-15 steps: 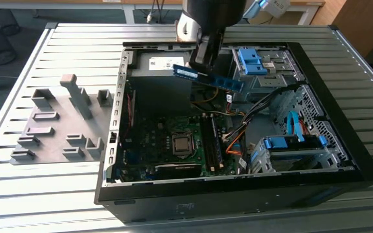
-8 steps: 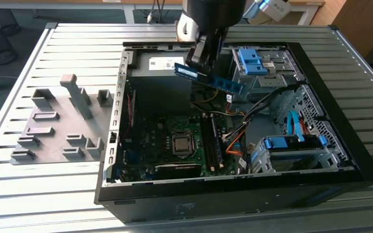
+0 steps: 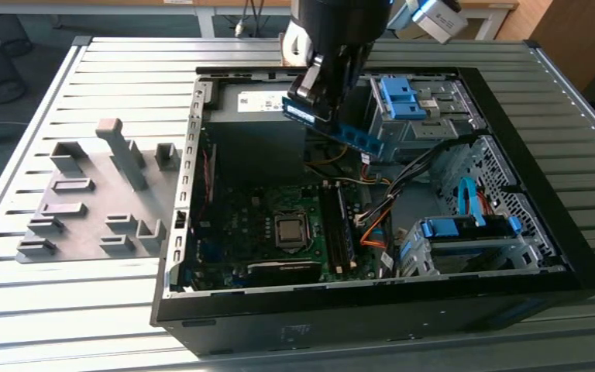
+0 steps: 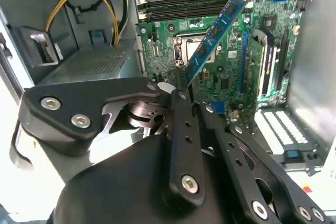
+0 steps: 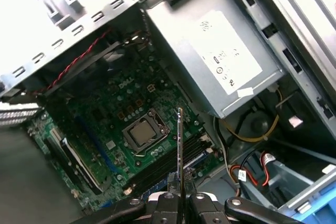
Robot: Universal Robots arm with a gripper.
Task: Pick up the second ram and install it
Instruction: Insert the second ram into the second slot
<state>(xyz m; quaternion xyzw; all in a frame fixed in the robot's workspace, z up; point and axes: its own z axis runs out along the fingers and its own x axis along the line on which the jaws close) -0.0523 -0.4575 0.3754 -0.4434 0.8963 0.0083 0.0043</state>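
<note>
Already the tool [image 4: 181,80] is clenched on the middle of the second ram [image 3: 341,129], which hangs tilted above the open computer case [image 3: 308,322], over the motherboard [image 5: 113,129]. It looks light, stiff and fragile, so its bare edges seem the safest hold, clear of chips and contacts. Beside the case on the slatted metal bench [image 3: 80,310] lies a tray of grey holder blocks [image 3: 96,205]; wooden furniture stands beyond.
</note>
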